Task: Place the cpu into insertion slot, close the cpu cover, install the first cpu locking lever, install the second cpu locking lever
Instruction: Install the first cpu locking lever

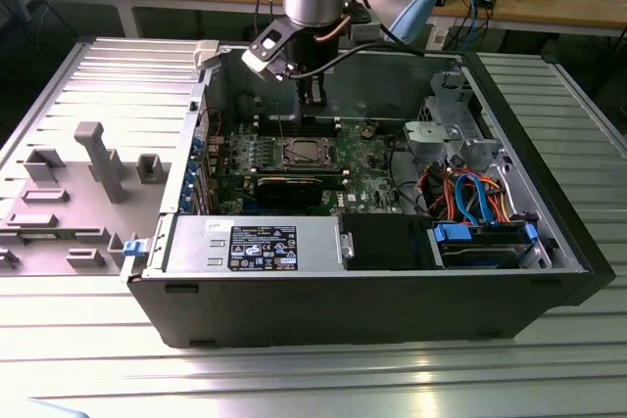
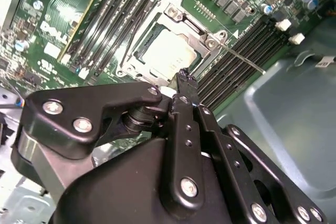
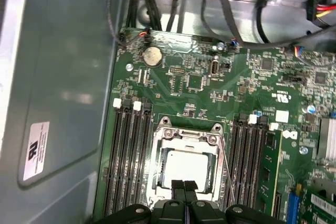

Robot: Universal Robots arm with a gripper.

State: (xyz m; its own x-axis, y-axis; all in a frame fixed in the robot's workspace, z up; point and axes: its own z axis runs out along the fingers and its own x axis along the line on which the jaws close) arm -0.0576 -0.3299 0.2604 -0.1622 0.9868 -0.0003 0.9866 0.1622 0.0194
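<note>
I'm seeing the cpu sitting in the insertion slot, with the cpu cover lying down around it, framing its metal top. A thin locking lever is running alongside. My hand is hovering clenched and empty near the cover's edge, at twelve o'clock from the socket in the exterior view. I judge it's pinched shut to push rather than grasp.

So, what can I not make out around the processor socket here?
Near edge of the square silver-grey metal cpu cover: hidden by the black gripper, first wrist view.
Socket pins: under the silvery square cpu, both wrist views.
Thin silver wire lever: one end behind the gripper, same view.
</note>
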